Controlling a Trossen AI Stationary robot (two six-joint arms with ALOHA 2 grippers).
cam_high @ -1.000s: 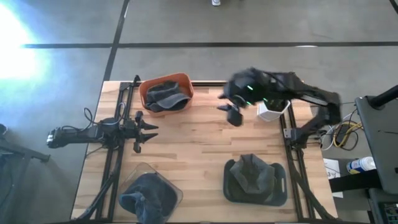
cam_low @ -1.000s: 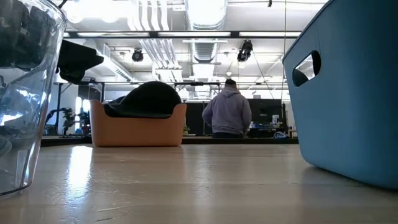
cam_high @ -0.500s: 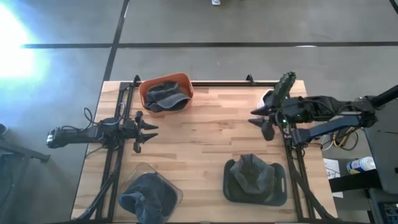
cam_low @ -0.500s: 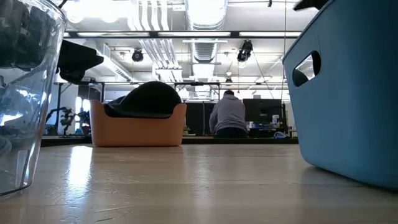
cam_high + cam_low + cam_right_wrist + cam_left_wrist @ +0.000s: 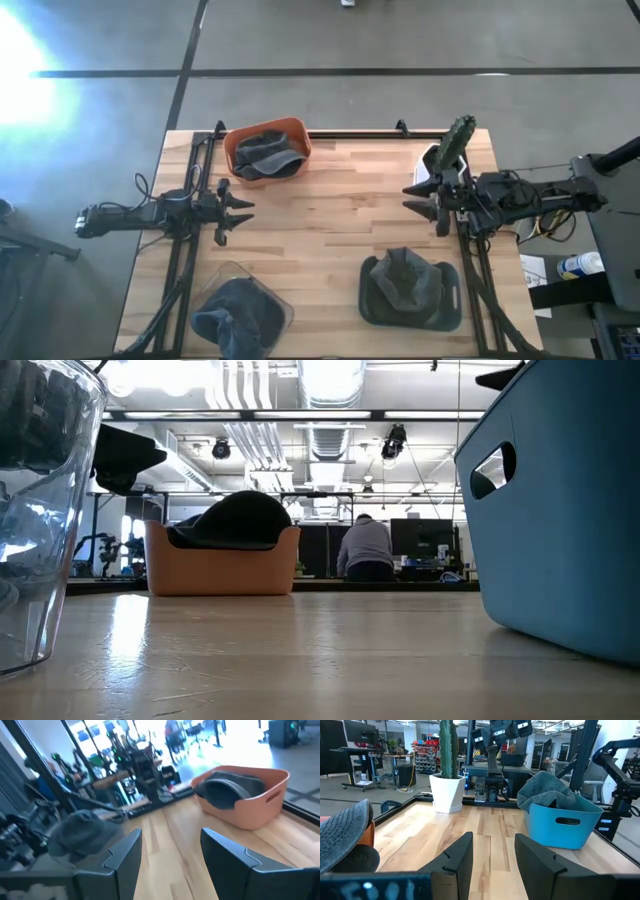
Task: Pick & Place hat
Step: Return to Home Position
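Note:
Three hats sit in containers. A grey hat [image 5: 264, 152] lies in the orange basket [image 5: 296, 128] at the far edge; its dark crown [image 5: 236, 520] rises above the rim. Another grey hat [image 5: 404, 276] fills the blue bin [image 5: 446, 308] at the near right. A third hat [image 5: 236, 312] sits in the clear container [image 5: 224, 270] at the near left. My left gripper [image 5: 243, 210] is open at the table's left side. My right gripper [image 5: 408, 198] is open at the right side, pointing left. Both touch nothing.
A cactus in a white pot [image 5: 447, 152] stands at the far right corner, just behind my right arm. Bare wood [image 5: 330, 215] lies between the two grippers. A person [image 5: 366, 550] stands in the room beyond the table.
My right arm has drawn back from the table's far middle toward the right edge and a little nearer, and has turned so that its gripper points left. The hats and containers have stayed where they were. The person beyond the table has bent lower.

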